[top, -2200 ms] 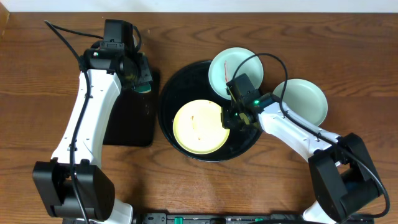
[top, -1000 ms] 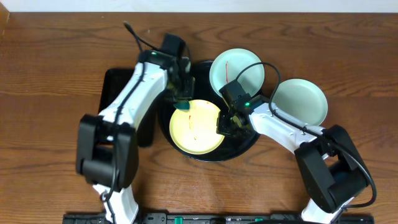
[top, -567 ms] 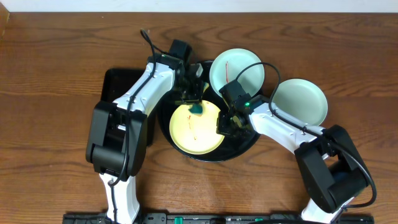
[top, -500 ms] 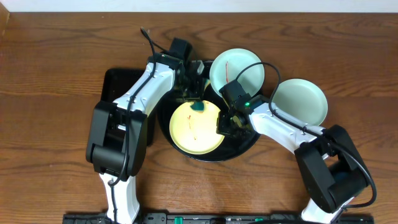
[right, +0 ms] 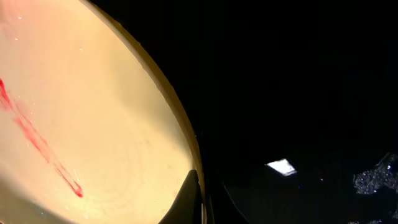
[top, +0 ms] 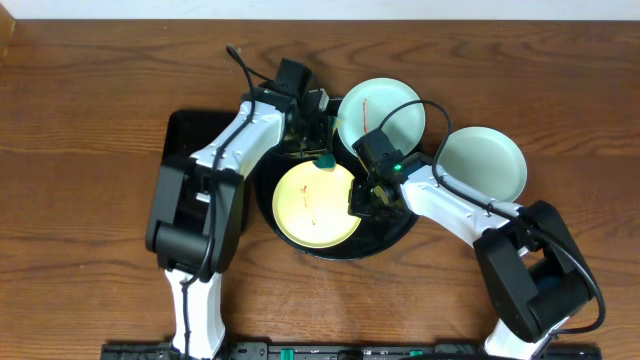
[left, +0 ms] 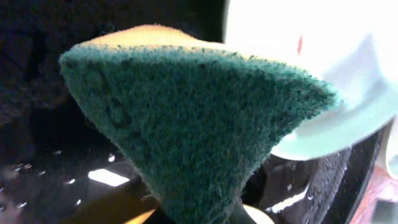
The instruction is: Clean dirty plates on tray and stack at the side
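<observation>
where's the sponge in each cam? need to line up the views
Overhead: sponge near centre, held in the left claw, at the far rim of the yellow plate.
Left wrist: sponge fills the middle of the frame, green side facing the camera.
Right wrist: not in it.
Shared landmark: the black tray, dark behind the sponge in the left wrist view and right of the plate in the right wrist view.

Brown wood-grain table (top: 80,100). On its left part, a black rectangular tray (top: 180,130), partly covered. Green scouring sponge (left: 186,118) with yellow backing, bent into a wedge.
</observation>
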You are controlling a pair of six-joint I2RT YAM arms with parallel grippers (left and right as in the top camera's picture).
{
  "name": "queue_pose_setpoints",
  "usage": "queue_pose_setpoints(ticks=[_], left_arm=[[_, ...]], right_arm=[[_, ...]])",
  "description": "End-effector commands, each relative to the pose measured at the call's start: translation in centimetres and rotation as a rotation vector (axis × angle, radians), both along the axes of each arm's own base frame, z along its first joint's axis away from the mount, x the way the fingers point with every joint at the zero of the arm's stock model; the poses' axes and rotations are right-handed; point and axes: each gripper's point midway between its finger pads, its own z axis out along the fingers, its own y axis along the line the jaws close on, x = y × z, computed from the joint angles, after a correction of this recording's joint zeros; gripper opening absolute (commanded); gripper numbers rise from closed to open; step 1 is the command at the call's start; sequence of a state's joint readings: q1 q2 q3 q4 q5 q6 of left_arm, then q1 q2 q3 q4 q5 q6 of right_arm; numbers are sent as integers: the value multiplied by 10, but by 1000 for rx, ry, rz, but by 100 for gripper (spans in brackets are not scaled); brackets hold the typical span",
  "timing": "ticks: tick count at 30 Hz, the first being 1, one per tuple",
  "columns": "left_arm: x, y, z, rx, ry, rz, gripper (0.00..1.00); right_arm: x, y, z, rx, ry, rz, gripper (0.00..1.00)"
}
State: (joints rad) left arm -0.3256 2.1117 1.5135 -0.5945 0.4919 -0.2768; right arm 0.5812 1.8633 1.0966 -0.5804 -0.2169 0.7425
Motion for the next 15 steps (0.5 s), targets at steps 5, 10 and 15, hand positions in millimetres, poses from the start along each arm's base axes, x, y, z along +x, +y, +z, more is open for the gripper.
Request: queue_pose_setpoints(ticks=[5,10,15], left_arm=[[-3,-20,3,-110,54,33,8],[3,-28,8,-145,19,19,8],[2,-28,7,-142,28,19,7]], right_arm=[[-2,-1,-6,-9,18,8,1],[-2,0,-6,-8,16,11,1],[-2,0,-6,-8,14,15,1]])
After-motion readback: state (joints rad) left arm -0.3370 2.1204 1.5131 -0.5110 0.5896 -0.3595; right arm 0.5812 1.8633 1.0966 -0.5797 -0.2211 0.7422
